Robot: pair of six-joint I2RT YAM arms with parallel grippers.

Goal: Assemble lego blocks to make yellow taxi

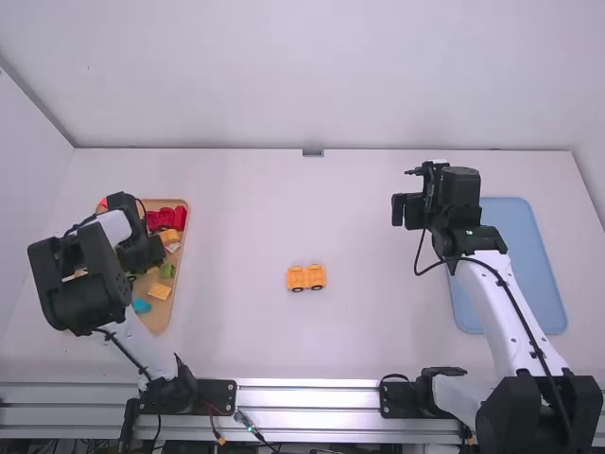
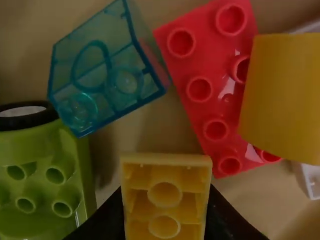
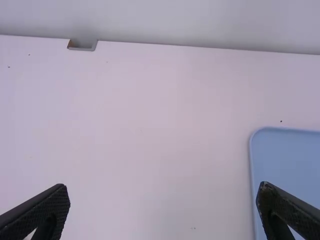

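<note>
High: yellow wheeled base (image 1: 305, 277) lying mid-way across white surface (image 1: 236, 331), long axis left-right, wheels (image 1: 297, 289) nearside; pale wall (image 1: 331, 76) beyond; left claw (image 1: 142, 251), right claw (image 1: 407, 210) | Left wrist: clamped on yellow block (image 2: 165, 200) | Right wrist: spread apart

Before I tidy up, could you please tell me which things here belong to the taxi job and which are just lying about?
For the job:
yellow wheeled base, mid-table
yellow block, in the left hand
tan parts tray
probably curved yellow block
possibly blue tray

Just lying about, it seems:
red block
teal block
green block with a wheel
</note>
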